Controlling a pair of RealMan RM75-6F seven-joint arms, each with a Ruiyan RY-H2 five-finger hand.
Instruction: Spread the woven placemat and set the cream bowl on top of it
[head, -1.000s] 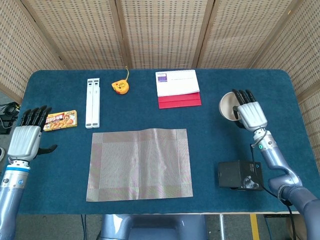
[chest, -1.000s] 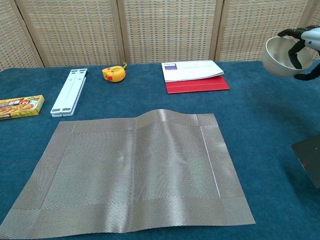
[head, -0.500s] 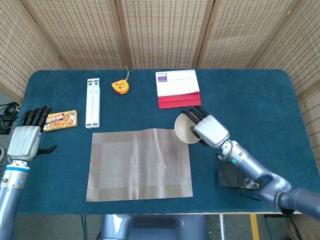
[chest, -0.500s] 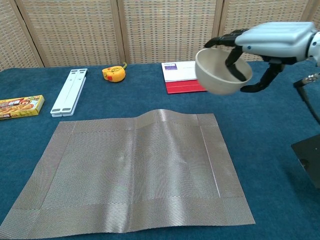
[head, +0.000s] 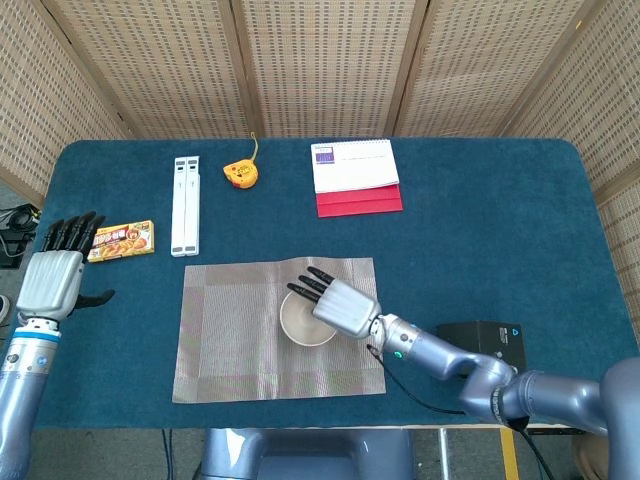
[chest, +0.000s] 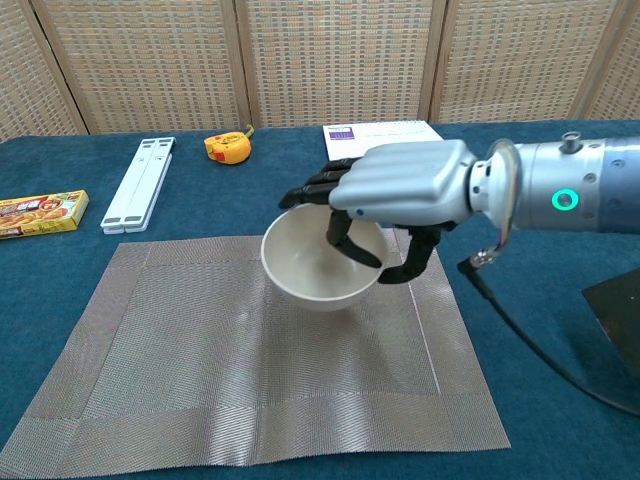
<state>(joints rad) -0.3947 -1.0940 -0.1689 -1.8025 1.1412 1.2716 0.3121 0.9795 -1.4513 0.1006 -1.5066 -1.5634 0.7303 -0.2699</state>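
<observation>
1. A blue table (head: 480, 220) fronts woven screens.
2. The right hand (chest: 400, 190) grips the cream bowl (chest: 318, 268) by its rim, directly over the spread placemat (chest: 200, 350).
3. The left hand (head: 55, 275) idles, fingers extended, far off.

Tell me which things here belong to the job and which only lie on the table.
Job: woven placemat, spread flat; cream bowl, held over it by the right hand.

Lying about: tape measure, white folding stand, calendar pad, food box, black box. The left hand holds nothing.

R robot hand (chest: 400, 190) gripping w/ curled fingers; L robot hand (head: 50, 280) flat, fingers apart.
</observation>
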